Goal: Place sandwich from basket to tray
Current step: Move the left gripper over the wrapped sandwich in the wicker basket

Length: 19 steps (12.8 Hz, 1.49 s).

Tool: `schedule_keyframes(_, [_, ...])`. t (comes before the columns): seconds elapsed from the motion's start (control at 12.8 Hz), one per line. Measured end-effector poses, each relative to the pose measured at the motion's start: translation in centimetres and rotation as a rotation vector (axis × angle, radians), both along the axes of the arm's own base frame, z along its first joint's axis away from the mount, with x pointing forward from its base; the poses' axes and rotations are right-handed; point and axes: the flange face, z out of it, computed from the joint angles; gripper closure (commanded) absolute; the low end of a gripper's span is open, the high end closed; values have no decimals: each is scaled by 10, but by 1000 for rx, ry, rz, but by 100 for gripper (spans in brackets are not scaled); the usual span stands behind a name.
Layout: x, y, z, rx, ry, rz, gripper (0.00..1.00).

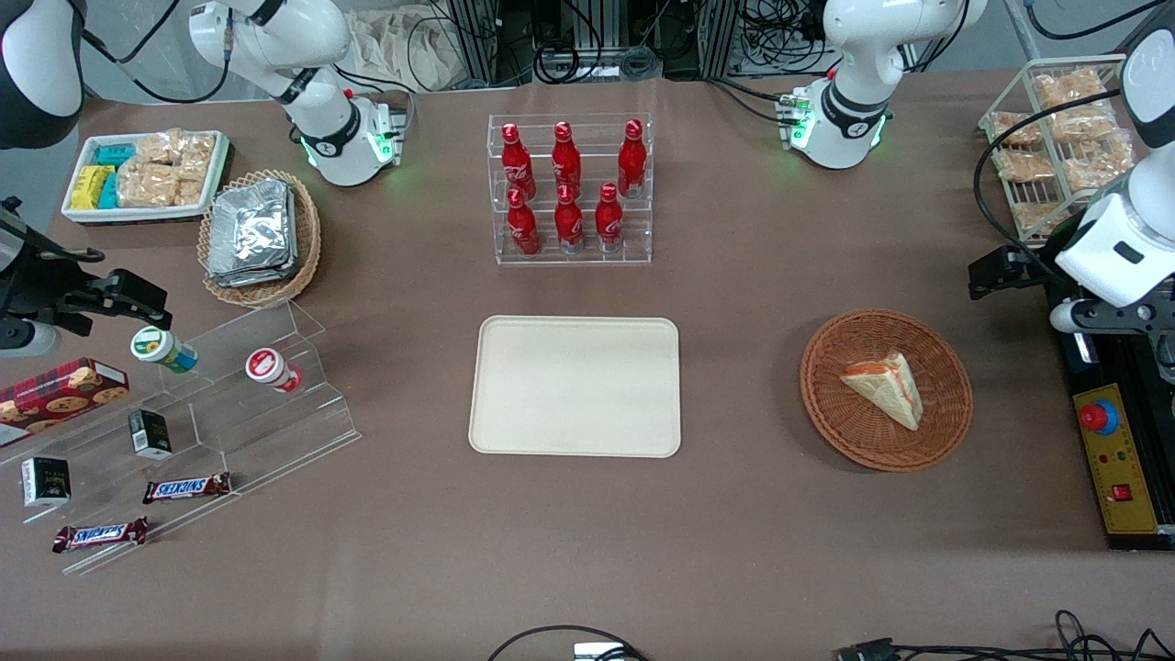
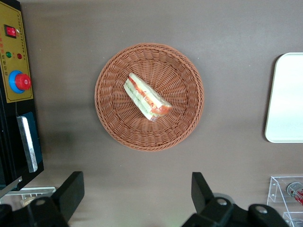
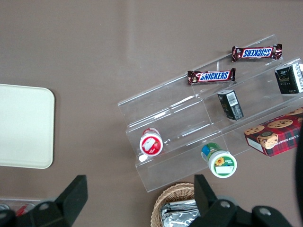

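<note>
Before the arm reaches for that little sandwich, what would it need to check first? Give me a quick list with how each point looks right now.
1. Triangular clear-wrapped sandwich lies in the round reddish-brown wicker basket: ok.
2. Nothing on top of the sandwich: ok.
3. Left arm's gripper open, fingers spread wide: ok.
4. Gripper holds nothing: ok.
5. Gripper directly over the sandwich: not ok; it hovers above bare table beside the basket.
6. Flat cream rectangular plastic tray has room, nothing on it: ok.
</note>
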Motion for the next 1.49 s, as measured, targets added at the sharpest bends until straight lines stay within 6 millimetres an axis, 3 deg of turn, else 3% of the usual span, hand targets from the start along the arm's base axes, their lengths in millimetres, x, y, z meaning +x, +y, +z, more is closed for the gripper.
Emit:
schedule_keyframes(0.47, [9, 1, 0, -3, -4, 31, 0])
schedule_keyframes(0.86, [17, 16, -36, 34, 42, 421, 0])
schedule_keyframes(1.1, [20, 37, -78, 40, 18, 592, 0])
schedule_keyframes(1.49, [13, 27, -186, 39, -28, 869, 0])
